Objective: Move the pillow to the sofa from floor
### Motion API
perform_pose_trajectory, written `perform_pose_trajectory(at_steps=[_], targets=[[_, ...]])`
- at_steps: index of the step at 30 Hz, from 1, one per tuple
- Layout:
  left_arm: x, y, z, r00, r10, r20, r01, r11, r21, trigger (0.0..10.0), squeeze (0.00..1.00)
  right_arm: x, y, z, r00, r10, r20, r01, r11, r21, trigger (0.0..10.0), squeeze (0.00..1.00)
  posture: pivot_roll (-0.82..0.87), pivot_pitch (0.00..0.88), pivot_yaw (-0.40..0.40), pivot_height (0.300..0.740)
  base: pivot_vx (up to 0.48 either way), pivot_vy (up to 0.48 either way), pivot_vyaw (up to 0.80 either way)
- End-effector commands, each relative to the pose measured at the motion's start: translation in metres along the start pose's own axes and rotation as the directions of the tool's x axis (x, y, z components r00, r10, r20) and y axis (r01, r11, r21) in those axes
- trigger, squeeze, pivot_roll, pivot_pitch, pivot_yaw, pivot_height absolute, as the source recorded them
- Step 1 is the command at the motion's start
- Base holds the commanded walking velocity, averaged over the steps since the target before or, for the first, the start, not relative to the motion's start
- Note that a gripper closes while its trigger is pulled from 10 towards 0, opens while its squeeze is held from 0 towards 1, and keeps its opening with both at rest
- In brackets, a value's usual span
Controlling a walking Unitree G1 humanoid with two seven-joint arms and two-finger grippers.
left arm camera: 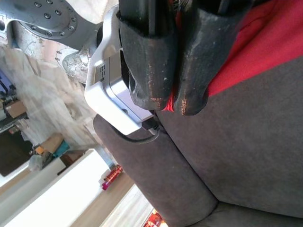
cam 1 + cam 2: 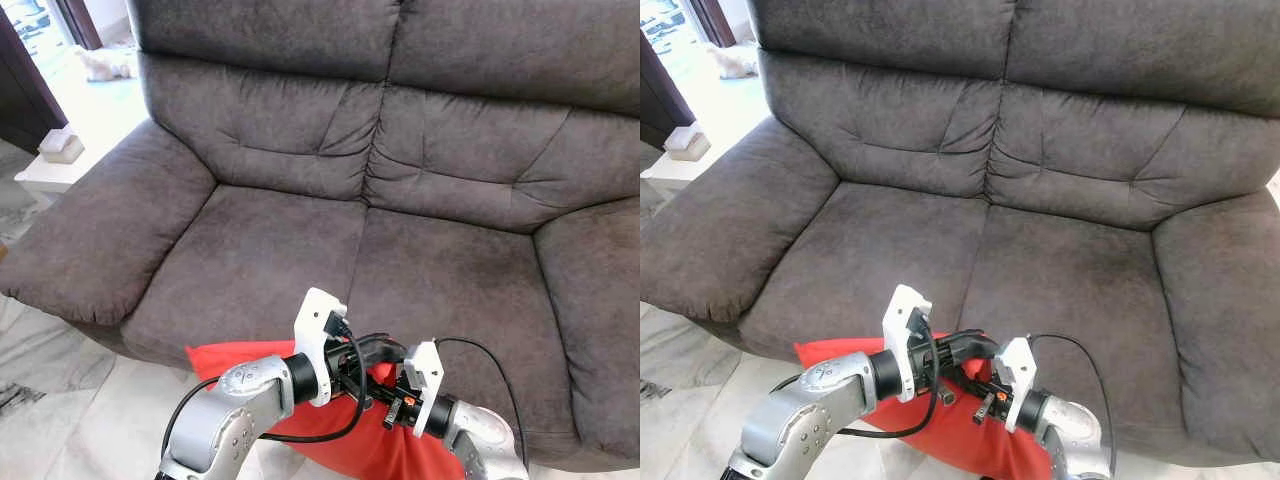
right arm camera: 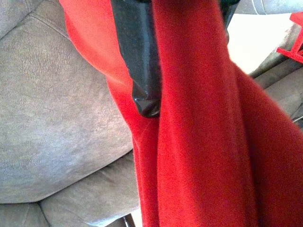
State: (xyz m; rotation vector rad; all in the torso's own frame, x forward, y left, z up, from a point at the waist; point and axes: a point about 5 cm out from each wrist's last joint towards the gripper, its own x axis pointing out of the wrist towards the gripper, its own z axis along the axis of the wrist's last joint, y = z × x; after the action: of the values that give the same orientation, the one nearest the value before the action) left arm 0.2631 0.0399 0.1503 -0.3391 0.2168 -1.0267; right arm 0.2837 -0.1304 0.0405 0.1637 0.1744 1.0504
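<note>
1. Gripping the red pillow [image 2: 340,440] from both sides, the left claw [image 2: 372,352] and the right claw [image 2: 385,385] meet at lower centre of the frame, just in front of the dark grey sofa [image 2: 300,250]; the left fingers [image 1: 151,71] are pinched nearly together on a fold of red fabric, and one right finger [image 3: 142,61] is pressed into the cloth, so both look clamped on it.
2. Most of the pillow hangs below the claws, low against the seat's front edge; lifted too little, it could snag there and drag out of these thin pinches.
3. A loose black cable [image 2: 300,430] loops under the left wrist and might catch.
4. Both seat cushions ahead lie bare, armrests well apart at the frame's sides; landing room is ample.
</note>
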Motion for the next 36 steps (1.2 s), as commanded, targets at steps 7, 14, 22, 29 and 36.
perform_pose_trajectory(at_steps=[7,14,22,29,36], targets=[[0.0115,-0.0231,0.0332,0.979,-0.13,0.156,0.118,0.989,0.085,10.0,0.0,0.0052,0.0091,-0.012,0.998,0.045,-0.039,-0.042,0.998,0.054,0.0,0.0,0.21,0.206,-0.015,0.737,0.0,0.0,0.43],[0.0117,-0.0191,0.0312,0.983,-0.106,0.148,0.091,0.991,0.1,10.0,0.0,0.0047,0.0074,-0.0104,0.999,0.034,-0.035,-0.032,0.998,0.051,0.0,0.0,0.21,0.202,-0.017,0.737,0.0,0.0,0.45],[0.0109,-0.0188,0.029,0.985,-0.103,0.135,0.088,0.989,0.116,10.0,0.0,0.0055,0.0072,-0.0102,0.999,0.029,-0.035,-0.028,0.998,0.052,0.0,0.0,0.21,0.194,-0.014,0.737,0.0,0.0,0.45],[0.0109,-0.018,0.0274,0.986,-0.102,0.129,0.085,0.988,0.129,10.0,0.0,0.0055,0.0068,-0.0109,0.999,0.022,-0.04,-0.02,0.999,0.048,0.0,0.0,0.21,0.188,-0.014,0.737,0.0,0.0,0.45],[0.0112,-0.0179,0.0262,0.987,-0.1,0.126,0.082,0.987,0.136,10.0,0.0,0.0038,0.0056,-0.0106,0.999,0.018,-0.042,-0.016,0.999,0.047,0.0,0.0,0.2,0.188,-0.016,0.737,0.0,0.0,0.45]])
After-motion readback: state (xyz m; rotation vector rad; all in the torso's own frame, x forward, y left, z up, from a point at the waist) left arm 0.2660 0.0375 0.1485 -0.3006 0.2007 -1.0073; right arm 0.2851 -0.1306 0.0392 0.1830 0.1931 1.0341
